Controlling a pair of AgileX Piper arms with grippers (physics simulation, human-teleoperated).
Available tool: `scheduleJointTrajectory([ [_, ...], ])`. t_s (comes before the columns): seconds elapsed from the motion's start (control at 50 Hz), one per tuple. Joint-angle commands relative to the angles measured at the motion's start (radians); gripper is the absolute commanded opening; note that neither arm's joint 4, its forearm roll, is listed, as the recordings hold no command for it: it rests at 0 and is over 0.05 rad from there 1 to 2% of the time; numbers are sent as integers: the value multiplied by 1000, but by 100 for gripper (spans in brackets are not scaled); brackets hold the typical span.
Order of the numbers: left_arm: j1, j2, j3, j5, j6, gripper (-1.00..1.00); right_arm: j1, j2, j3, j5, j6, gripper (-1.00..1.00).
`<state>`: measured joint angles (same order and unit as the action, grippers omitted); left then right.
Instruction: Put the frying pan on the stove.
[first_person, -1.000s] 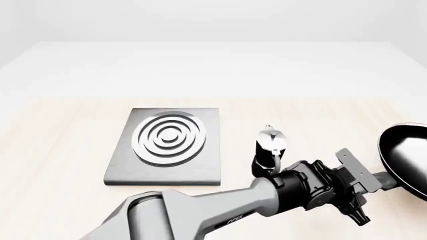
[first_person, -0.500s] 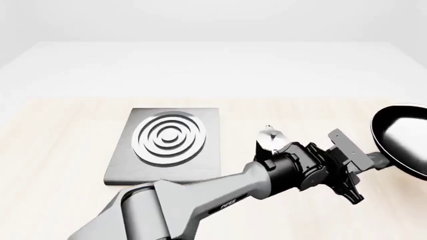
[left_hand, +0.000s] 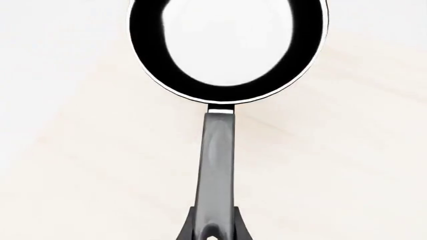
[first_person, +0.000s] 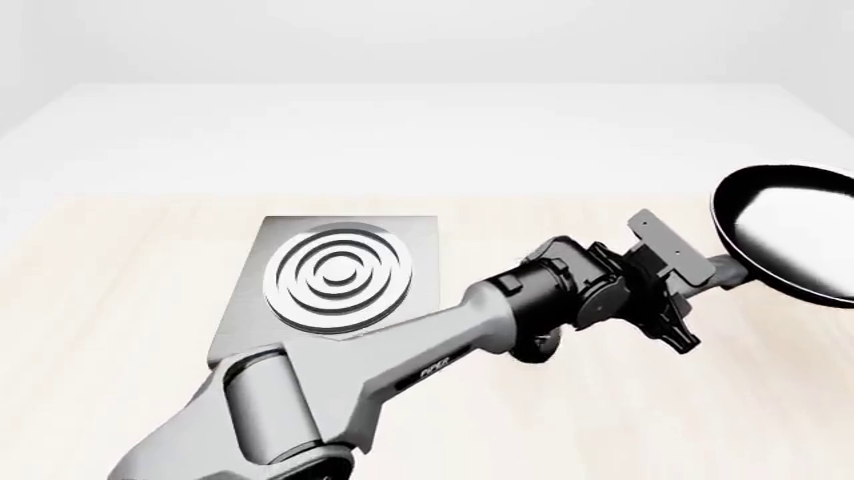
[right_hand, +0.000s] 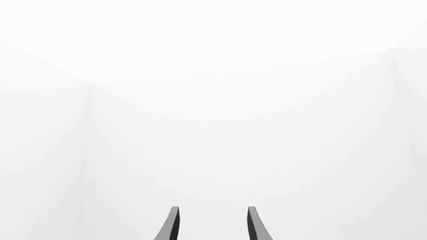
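The frying pan (first_person: 787, 232) is black with a pale glossy inside and hangs above the table at the far right of the front view. My left gripper (first_person: 705, 274) is shut on its long dark handle (first_person: 731, 267). In the left wrist view the pan (left_hand: 227, 45) points away from the gripper (left_hand: 212, 229), whose fingers clamp the handle's (left_hand: 217, 160) slotted end. The stove (first_person: 338, 272), a grey slab with silver rings, lies left of the middle, well to the left of the pan. My right gripper (right_hand: 212, 225) is open and empty, facing blank white; it does not show in the front view.
A black and silver moka pot (first_person: 541, 349) stands between the stove and the pan, almost wholly hidden behind my left arm (first_person: 441, 350). The pale wooden table (first_person: 120, 300) runs to a white wall at the back.
My left arm has lifted the pan by its handle, up and farther from the camera. The arm now covers the moka pot, which showed before.
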<state>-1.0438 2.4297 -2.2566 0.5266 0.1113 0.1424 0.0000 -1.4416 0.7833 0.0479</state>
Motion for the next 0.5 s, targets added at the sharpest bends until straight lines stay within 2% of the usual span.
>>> scheduleJointTrajectory([
  [0.02, 28, -53, -37, 5, 19, -100, 6, 0, 0, 2, -9, 100],
  [0.16, 40, -77, -24, 0, 19, -100, 4, 0, 0, 1, -7, 100],
  [0.3, 51, -134, 45, -36, 15, -100, 6, 0, 2, 3, -14, 100],
  [0.5, 85, -155, 52, -31, 24, -100, 5, 0, 3, 3, -15, 100],
])
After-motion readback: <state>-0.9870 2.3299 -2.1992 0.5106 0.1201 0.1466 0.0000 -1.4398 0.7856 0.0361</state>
